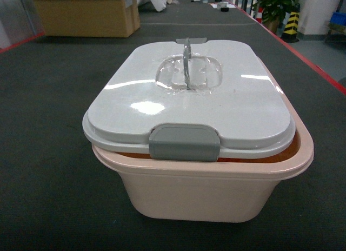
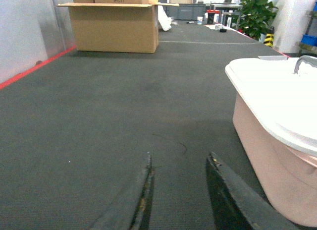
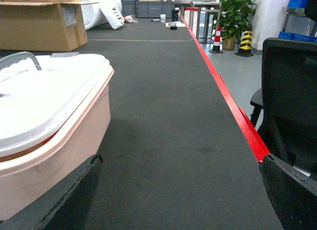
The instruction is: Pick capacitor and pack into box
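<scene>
Risk of packing stalling: lid [image 1: 216, 99] askew atop box [image 1: 216, 191] mid-tabletop [image 1: 48, 153], no capacitor visible, left fingers [image 2: 143, 190] and right fingers [image 3: 74, 200] parted, holding nothing, flanking box.

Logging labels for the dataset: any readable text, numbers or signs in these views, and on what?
"#5H" on the carton flap, left wrist view; the first character is unsure.
The same marking on the carton in the right wrist view is too blurred to read.
Dark print on the white bag behind the carton: illegible.
Box and lid: no text.
</scene>
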Motion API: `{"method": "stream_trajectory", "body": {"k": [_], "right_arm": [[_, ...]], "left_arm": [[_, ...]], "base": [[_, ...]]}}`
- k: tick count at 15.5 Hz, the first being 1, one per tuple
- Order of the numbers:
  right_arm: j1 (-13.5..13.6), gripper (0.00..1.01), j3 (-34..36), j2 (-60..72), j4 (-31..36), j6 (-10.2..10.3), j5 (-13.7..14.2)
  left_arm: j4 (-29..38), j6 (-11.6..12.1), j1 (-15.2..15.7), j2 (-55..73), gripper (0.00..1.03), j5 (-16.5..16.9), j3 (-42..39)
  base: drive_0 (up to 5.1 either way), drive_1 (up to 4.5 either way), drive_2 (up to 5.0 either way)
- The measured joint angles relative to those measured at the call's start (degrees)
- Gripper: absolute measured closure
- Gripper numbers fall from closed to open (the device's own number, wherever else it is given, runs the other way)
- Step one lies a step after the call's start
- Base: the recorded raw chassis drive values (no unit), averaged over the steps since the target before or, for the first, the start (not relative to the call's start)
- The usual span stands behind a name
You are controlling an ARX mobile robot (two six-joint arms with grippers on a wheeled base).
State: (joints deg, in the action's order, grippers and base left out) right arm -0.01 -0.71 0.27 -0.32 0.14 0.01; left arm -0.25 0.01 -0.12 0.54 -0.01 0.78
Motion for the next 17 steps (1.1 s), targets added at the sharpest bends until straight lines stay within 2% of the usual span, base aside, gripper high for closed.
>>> {"method": "stream_trajectory", "body": {"k": [1, 3, 6, 17], "right_arm": [[0.0, 0.03, 0.0, 0.0, 0.0, 0.0, 0.0], [0.0, 0.03, 0.0, 0.0, 0.0, 0.0, 0.0], [0.0, 0.03, 0.0, 0.0, 0.0, 0.0, 0.0], [0.0, 0.03, 0.0, 0.0, 0.0, 0.0, 0.0]], "left_arm": [[0.0, 0.0, 0.0, 0.0, 0.63, 0.0, 0.0], [0.0, 0.0, 0.0, 0.0, 0.38, 0.0, 0.0], [0.0, 0.0, 0.0, 0.0, 0.06, 0.0, 0.0], [0.0, 0.0, 0.0, 0.0, 0.05, 0.0, 0.0]], "base": [[0.0, 0.0, 0.0], [0.0, 0.0, 0.0], [0.0, 0.0, 0.0], [0.0, 0.0, 0.0]]}}
